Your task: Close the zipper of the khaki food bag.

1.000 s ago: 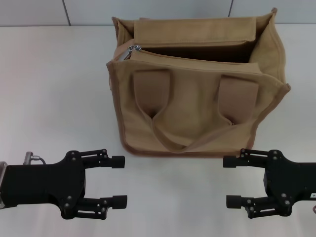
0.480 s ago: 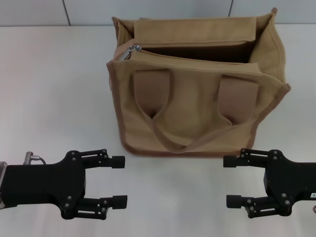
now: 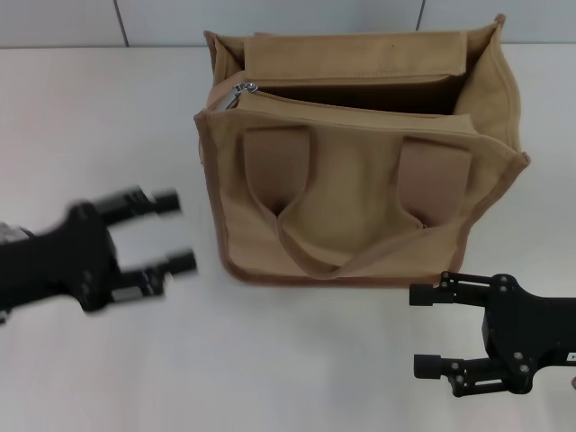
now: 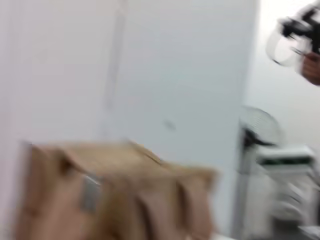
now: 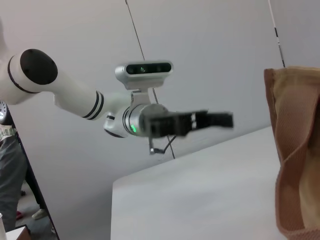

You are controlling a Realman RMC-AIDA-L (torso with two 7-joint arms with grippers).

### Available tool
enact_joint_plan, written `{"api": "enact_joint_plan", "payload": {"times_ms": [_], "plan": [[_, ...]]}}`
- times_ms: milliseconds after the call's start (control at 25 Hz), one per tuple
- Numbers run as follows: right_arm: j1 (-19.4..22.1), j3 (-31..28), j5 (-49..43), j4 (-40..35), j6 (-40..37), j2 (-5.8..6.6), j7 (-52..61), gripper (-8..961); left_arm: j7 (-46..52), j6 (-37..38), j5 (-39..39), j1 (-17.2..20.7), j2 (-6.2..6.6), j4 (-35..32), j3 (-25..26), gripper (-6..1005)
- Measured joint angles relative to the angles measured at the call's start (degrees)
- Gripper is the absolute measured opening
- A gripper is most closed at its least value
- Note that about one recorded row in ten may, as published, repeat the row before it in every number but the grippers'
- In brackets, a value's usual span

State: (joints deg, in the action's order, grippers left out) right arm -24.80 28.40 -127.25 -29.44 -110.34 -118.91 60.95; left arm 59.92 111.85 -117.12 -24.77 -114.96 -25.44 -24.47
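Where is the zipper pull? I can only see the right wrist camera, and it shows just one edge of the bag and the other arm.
Observer: The head view shows the silver slider at the left end of the khaki food bag, up on its top.
Operator: Is the bag shut yet?
Observer: No, the zipper is undone, and the top gapes open along its length.
Operator: Are the grippers touching it?
Observer: No. The left gripper is open beside the bag's left side, clear of it. The right gripper is open in front of the bag's right corner.
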Motion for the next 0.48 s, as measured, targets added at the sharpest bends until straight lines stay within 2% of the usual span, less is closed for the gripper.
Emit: {"api": "enact_joint_plan", "payload": {"times_ms": [120,240,400,440,480], "plan": [[0.04,-0.02,0.0,0.0,0.07,0.0,0.01,814,-1.95,-1.73,0.03,0.12,-0.23,0.37,9.57,802],[0.11,-0.09,-0.01,0.0,0.11,0.0,0.0,814,-2.95,-5.35,0.04,-0.19,-0.63,0.61,14.18,799],[0.25,-0.11,-0.01,0.0,0.13,0.0,-0.13,813,-3.91,-12.35,0.05,-2.2,-1.23,0.82,15.38,796],[0.29,-0.16,-0.01,0.0,0.13,0.0,-0.2,813,-4.51,-15.87,0.05,-3.56,-1.92,0.83,15.21,795],[0.29,-0.16,-0.01,0.0,0.13,0.0,-0.2,813,-4.51,-15.87,0.05,-3.56,-1.92,0.83,15.21,794]]}}
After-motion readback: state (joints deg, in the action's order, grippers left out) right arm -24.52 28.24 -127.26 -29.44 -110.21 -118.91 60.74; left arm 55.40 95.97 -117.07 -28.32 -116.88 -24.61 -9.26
